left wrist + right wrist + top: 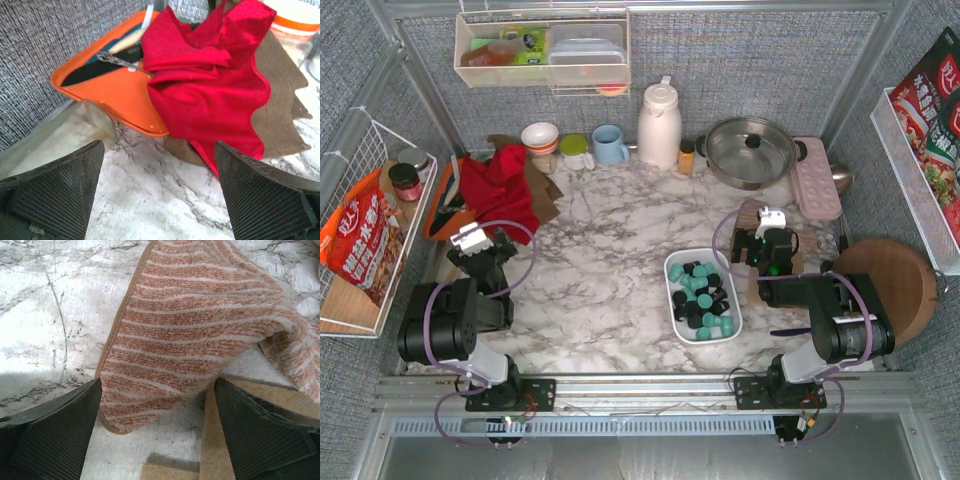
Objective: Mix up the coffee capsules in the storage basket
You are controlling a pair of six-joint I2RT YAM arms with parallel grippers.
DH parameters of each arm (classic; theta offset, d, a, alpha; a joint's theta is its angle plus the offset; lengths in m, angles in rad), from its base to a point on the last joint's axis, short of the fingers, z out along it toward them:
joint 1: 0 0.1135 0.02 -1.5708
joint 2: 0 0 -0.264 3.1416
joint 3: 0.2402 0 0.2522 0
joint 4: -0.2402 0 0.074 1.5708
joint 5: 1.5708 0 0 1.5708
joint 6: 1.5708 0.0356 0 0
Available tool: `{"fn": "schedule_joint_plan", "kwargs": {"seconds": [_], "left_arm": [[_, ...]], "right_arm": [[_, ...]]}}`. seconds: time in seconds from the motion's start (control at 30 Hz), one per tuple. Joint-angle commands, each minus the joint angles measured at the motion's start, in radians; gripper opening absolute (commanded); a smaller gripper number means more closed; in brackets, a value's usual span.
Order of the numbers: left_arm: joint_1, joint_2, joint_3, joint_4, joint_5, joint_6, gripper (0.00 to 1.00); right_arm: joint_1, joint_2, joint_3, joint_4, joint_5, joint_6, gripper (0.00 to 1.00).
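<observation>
Sitting folded low, L arm (pixel 450 325) & R arm (pixel 840 325), jaws spread, basket (pixel 678 258) betw. them.

Glossy marble-look table (pixel 600 260); smooth white plastic basket (pixel 672 278); shiny metal pan (pixel 728 165); fuzzy striped cloth (pixel 200 330); matt wooden board (pixel 890 285).

The black, cylinder-jointed left arm (pixel 445 325) and right arm (pixel 835 320) are each trailing looped lilac cables (pixel 520 262) and wearing a small white block (pixel 470 237) near the wrist. Pale grey collars (pixel 485 368) are joining them to black base plates (pixel 525 392). Their dark fingers (pixel 55 195) are showing a fine gridded texture.
</observation>
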Motion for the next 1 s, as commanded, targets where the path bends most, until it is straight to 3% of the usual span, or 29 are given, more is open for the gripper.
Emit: {"fn": "schedule_joint_plan", "kwargs": {"seconds": [0.0,0.97], "left_arm": [[-0.002,0.032,-0.003,0.017,0.033,-0.008,0.99],[-0.007,0.022,-0.009,0.016,0.052,0.002,0.99]], "right_arm": [[0.002,-0.001,0.008,0.019,-0.002,0.002,0.99],[0.002,-0.001,0.007,0.021,-0.002,0.002,0.99]]}}
